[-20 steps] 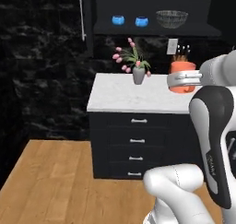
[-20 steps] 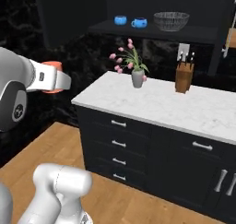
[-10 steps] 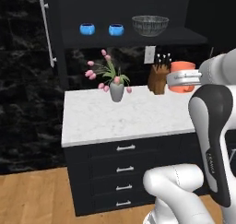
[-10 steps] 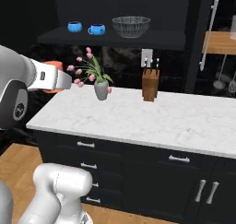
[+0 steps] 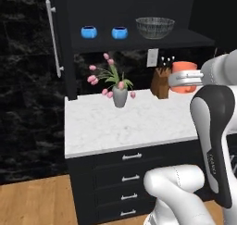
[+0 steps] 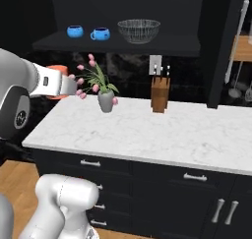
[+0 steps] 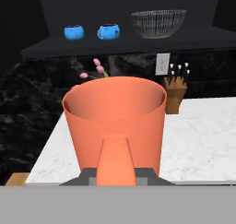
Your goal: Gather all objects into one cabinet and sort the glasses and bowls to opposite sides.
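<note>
Hand (image 5: 185,79) level, clamped on orange-red cup (image 7: 115,121), apparently upright, short of counter (image 5: 139,122).

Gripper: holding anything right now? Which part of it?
Yes. The gripper is shut on the orange-red cup, held upright in the air short of the counter. The hand view suggests its handle, but the fingers are hidden.

On the cabinet shelf (image 5: 139,44) stand two small mugs (image 5: 89,32) (image 5: 119,33) side by side at left, with the wide bowl (image 5: 155,27) to their right. Below, on the worktop (image 5: 125,124), the vase of tulips (image 5: 120,96) stands left of the knife block (image 5: 160,83), which sits near the back wall. The cup (image 7: 115,121) is held in the hand (image 5: 185,78) short of the worktop's front edge, upright. Drawers (image 5: 132,178) lie beneath the worktop.
</note>
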